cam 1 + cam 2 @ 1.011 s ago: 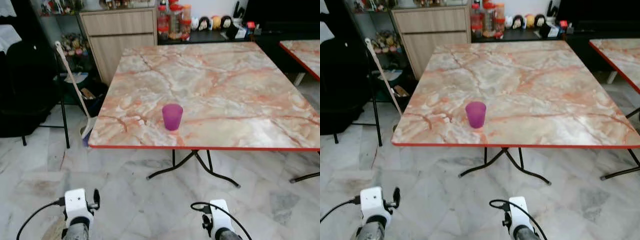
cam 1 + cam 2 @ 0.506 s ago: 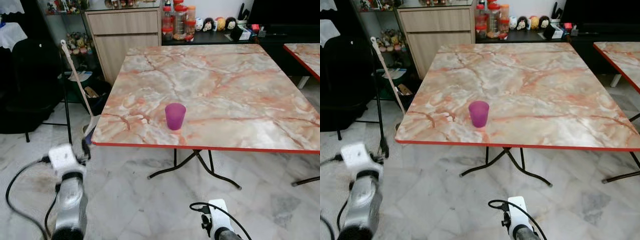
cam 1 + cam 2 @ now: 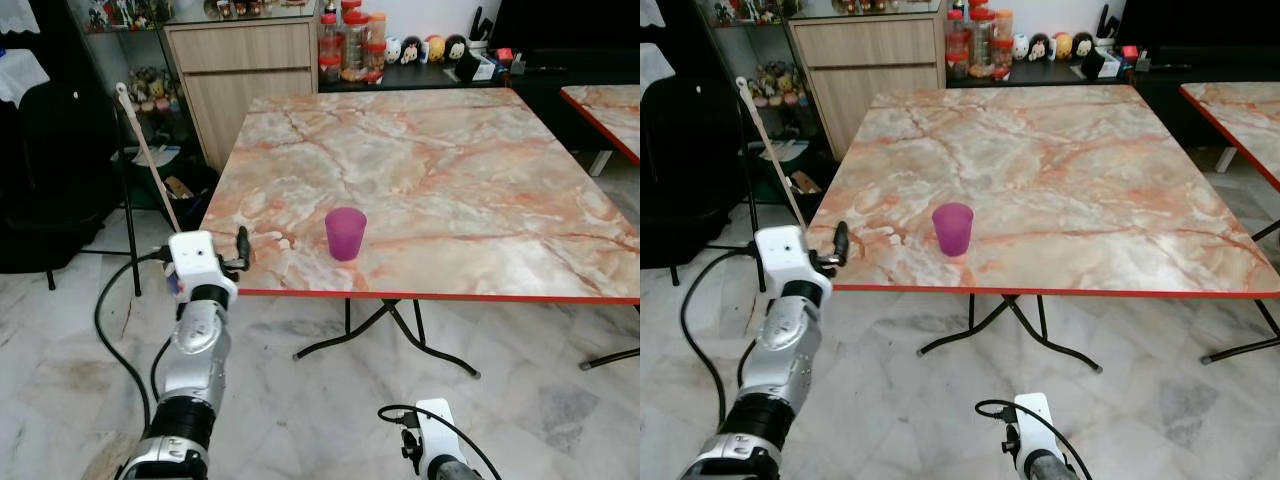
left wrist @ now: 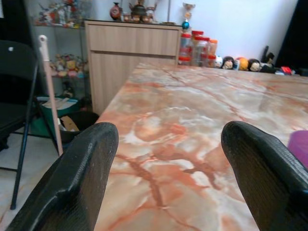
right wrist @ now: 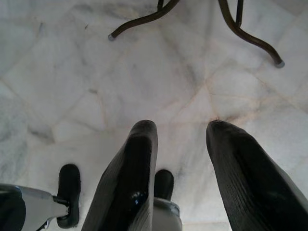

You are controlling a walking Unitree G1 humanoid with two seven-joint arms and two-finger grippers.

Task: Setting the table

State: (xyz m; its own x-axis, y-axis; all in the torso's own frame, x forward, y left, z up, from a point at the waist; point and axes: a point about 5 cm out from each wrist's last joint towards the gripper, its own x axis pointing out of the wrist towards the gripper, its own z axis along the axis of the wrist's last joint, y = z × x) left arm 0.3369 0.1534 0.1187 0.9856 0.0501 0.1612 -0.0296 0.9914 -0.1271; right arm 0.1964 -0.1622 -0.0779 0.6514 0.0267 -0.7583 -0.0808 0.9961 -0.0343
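A translucent purple cup (image 3: 345,233) stands upright near the front edge of a square, marble-patterned table (image 3: 480,150) with a red rim. My left gripper (image 3: 240,248) is raised at the table's front left corner, about level with the top and to the cup's left. In the left wrist view its fingers (image 4: 86,163) are open, with bare tabletop between them and the cup (image 4: 299,144) off to one side. My right gripper (image 5: 178,127) hangs low over the marble floor, open and holding nothing.
A broom handle (image 3: 145,150) leans by the table's left side, next to a black folding chair (image 3: 60,170). A wooden cabinet (image 3: 245,60) and jars (image 3: 350,40) stand behind the table. A second table (image 3: 605,105) is at the right. Black metal legs (image 3: 400,330) splay under the table.
My left arm has risen from hanging low to the table's front left corner. The cup has stayed put. The right arm has stayed low.
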